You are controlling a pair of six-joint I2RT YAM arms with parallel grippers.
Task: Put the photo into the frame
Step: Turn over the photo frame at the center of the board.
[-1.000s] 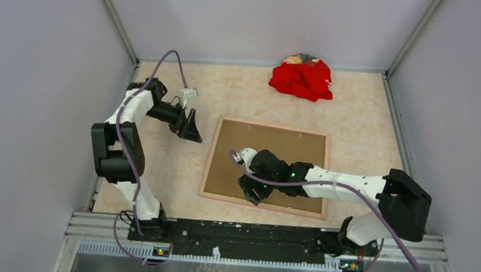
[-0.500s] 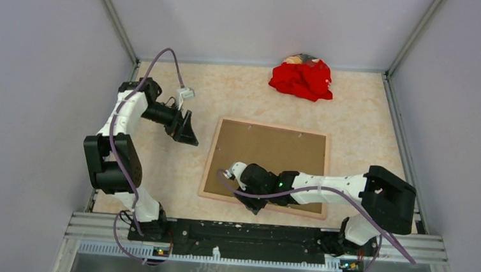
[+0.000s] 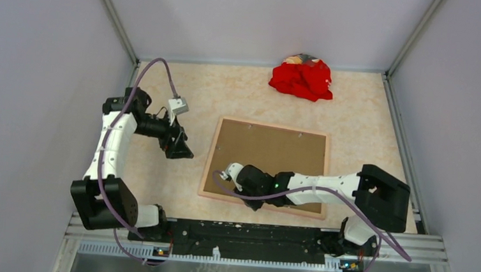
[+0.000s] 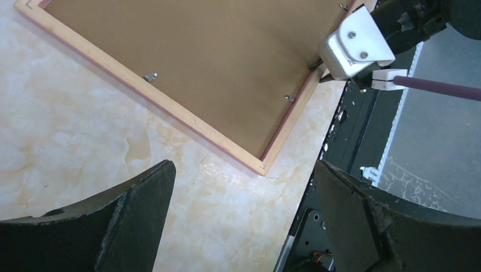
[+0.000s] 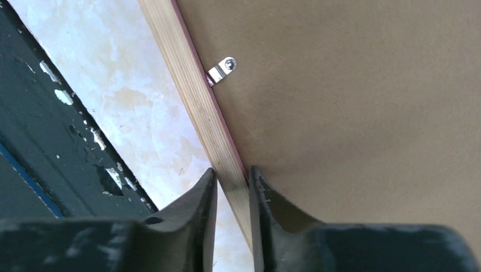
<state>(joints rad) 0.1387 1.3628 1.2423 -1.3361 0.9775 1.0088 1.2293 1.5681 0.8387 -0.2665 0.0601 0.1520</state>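
Note:
The frame (image 3: pixel 209 166) lies face down on the table, its tan wood back and brown backing board (image 3: pixel 268 154) showing. The photo is hidden from every view. My right gripper (image 3: pixel 250 202) is at the frame's near edge, left of its middle. In the right wrist view its jaws (image 5: pixel 232 173) straddle the wood rail (image 5: pixel 193 96), one finger outside and one on the board, pressed against both sides. My left gripper (image 3: pixel 179 146) hovers open to the left of the frame, above bare table (image 4: pixel 244 170), with the frame's near left corner (image 4: pixel 262 165) ahead of it.
A red cloth heap (image 3: pixel 303 77) lies at the back of the table. Small metal clips (image 5: pixel 222 69) sit along the frame's inner edge. The black base rail (image 3: pixel 250 233) runs close in front of the frame's near edge. Walls enclose three sides.
My right gripper slid from over the board to the frame's near rail and narrowed its jaws onto it. The left arm drew back to the left, still open.

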